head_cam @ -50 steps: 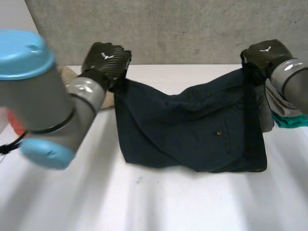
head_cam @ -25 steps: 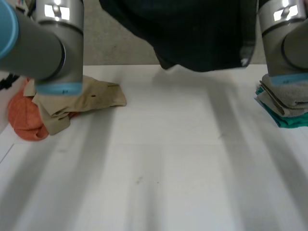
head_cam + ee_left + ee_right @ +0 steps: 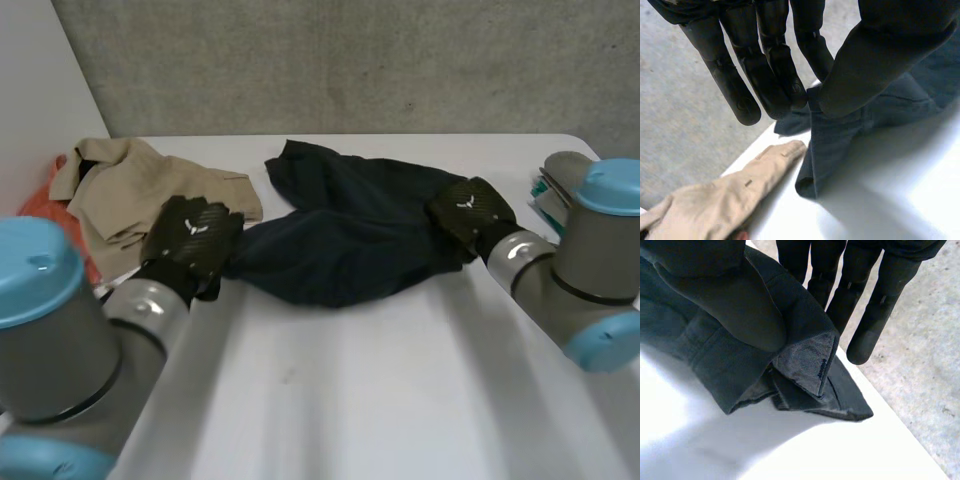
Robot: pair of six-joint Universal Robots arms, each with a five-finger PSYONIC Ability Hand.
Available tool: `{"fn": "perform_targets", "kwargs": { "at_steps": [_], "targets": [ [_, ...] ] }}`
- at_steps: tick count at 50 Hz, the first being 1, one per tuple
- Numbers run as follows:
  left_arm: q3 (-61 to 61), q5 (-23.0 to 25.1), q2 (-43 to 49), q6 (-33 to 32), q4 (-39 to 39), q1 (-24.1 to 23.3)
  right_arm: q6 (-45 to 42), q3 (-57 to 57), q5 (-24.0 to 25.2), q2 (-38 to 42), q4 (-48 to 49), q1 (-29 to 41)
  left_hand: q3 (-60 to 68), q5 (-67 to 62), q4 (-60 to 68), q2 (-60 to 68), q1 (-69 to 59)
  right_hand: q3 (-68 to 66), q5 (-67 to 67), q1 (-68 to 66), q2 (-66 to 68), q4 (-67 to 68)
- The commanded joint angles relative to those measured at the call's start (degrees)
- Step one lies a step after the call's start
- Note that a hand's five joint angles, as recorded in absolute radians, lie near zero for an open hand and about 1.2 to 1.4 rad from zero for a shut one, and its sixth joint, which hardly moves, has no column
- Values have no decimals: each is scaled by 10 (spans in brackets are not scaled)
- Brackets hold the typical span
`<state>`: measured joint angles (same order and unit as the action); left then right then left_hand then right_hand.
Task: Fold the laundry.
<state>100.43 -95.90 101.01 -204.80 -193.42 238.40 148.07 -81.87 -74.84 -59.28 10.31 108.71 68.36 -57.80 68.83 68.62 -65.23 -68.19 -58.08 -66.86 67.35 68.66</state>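
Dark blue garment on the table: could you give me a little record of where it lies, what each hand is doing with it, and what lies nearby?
garment: dark blue garment, bunched on the white table
left side: left hand pinches one end between thumb and straight fingers
right side: right hand pinches the opposite end likewise
nearby: beige garment beside the left hand, orange cloth beyond it
fold state: crumpled, not yet folded

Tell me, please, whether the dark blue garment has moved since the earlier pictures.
Yes. The dark blue garment came down: it hung above the white table's far edge and now lies on it, beside the beige garment.
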Motion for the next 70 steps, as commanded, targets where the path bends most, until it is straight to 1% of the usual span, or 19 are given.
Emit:
{"fn": "perform_targets", "kwargs": {
  "at_steps": [1, 7, 15, 16, 17, 18, 19, 25, 28, 33, 38, 42, 51, 54, 56, 57, 60, 65, 70],
  "targets": [
    [29, 2, -106, -3, 180, -7, -11, -71, -1, -133, -145, -2, 116, -122, 112, 114, -148, -118, -119, -131, 126, 113],
    [56, 9, -141, -32, 332, -28, -54, -87, -2, -168, -296, -3, 116, -122, 112, 114, -148, -118, -119, -131, 126, 113],
    [54, 3, -106, -63, 292, -41, -117, -144, -14, -174, -332, -5, 116, -122, 112, 114, -148, -118, -119, -131, 126, 113],
    [50, 4, -105, -69, 282, -41, -117, -149, -14, -175, -327, -7, 43, -49, 39, 41, -75, -118, -119, -131, 126, 113],
    [45, 5, -102, -76, 271, -41, -117, -154, -14, -175, -320, -10, -169, 163, -174, -171, 138, -118, -119, -131, 126, 113],
    [35, 7, -97, -93, 243, -40, -117, -164, -14, -174, -306, -19, -502, 497, -507, -505, 471, -118, -119, -131, 126, 113],
    [28, 8, -95, -102, 227, -40, -117, -167, -14, -174, -299, -22, -557, 552, -562, -560, 526, -118, -119, -131, 126, 113],
    [-44, 15, -21, -162, 68, -29, -114, -188, -12, -174, -260, -27, -551, 546, -556, -554, 520, -118, -119, -131, 126, 113],
    [-108, 49, 48, -181, 13, -8, -113, -201, -11, -174, -247, -26, -548, 542, -552, -550, 517, -118, -119, -131, 126, 113],
    [-226, 152, 173, -181, 26, 28, -112, -214, -10, -174, -232, -26, -524, 519, -529, -527, 493, -118, -119, -131, 126, 113],
    [-397, 264, 326, -181, 87, 42, -110, -221, -11, -173, -209, -19, -449, 443, -454, -451, 418, -118, -119, -131, 126, 113],
    [-502, 306, 423, -181, 117, 60, -110, -223, -11, -168, -196, -17, -390, 384, -395, -393, 359, -118, -119, -131, 126, 113],
    [-598, 334, 520, -176, 117, 68, -110, -225, -11, -161, -190, -18, -349, 344, -354, -352, 318, -118, -119, -131, 126, 113],
    [-623, 331, 545, -170, 113, 73, -110, -226, -12, -149, -183, -19, -229, 223, -233, -231, 197, -118, -119, -131, 126, 113],
    [-632, 328, 553, -168, 114, 74, -110, -225, -12, -145, -180, -19, -44, 39, -49, -47, 13, -118, -119, -131, 126, 113],
    [-632, 318, 554, -169, 114, 74, -110, -225, -12, -144, -180, -20, 115, -120, 110, 112, -146, -118, -119, -131, 126, 113],
    [-623, 282, 550, -170, 112, 73, -110, -225, -12, -144, -179, -20, 116, -122, 112, 114, -148, -118, -119, -131, 126, 113],
    [-541, 164, 474, -167, 69, 69, -110, -225, -12, -144, -176, -18, 116, -122, 112, 114, -148, -118, -119, -131, 126, 113],
    [-439, 125, 397, -172, 28, 72, -108, -224, -13, -144, -176, -17, 116, -122, 112, 114, -148, -118, -119, -131, 126, 113]
  ]
}}
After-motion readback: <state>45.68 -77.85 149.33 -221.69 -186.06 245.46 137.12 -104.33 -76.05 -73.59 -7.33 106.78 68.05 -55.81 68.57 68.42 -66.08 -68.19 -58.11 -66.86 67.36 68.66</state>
